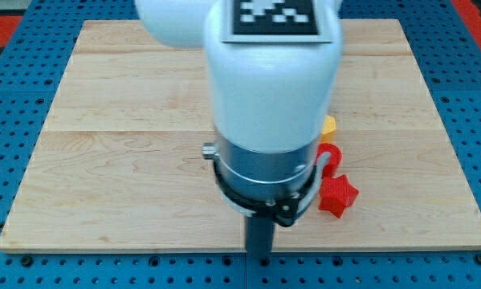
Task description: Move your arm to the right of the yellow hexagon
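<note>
Jaws: none on this rig, just a dark rod, so nothing released or clenched; my tip is visible, as the rod ends above the view's bottom edge, just below the wooden board's near edge. Rod hangs under the big white arm housing, w/ a black-and-white marker tag on top. Relative to the rod: red star block sits just to the view's right, slightly up. Red curved block lies above the star, touching or nearly so, partly hidden by the housing. Yellow block, the task's hexagon, only a sliver showing, shape can't be confirmed, sits above the red curved one at the housing's right edge. Blue pegboard surrounds the board.
</note>
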Robot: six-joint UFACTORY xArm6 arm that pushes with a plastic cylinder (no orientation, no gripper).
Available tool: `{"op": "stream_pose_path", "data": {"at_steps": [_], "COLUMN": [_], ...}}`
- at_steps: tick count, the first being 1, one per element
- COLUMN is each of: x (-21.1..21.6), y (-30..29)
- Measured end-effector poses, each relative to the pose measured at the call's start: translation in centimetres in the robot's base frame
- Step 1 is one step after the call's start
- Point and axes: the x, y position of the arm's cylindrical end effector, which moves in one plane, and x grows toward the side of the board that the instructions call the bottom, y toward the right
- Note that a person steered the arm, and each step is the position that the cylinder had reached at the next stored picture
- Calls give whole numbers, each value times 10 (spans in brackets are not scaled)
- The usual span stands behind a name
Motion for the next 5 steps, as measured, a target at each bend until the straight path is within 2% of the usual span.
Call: {"op": "stream_pose_path", "data": {"at_steps": [1, 2, 3, 4, 5], "x": [-1, -2, -31, -86, -160], "y": [57, 173, 206, 218, 223]}}
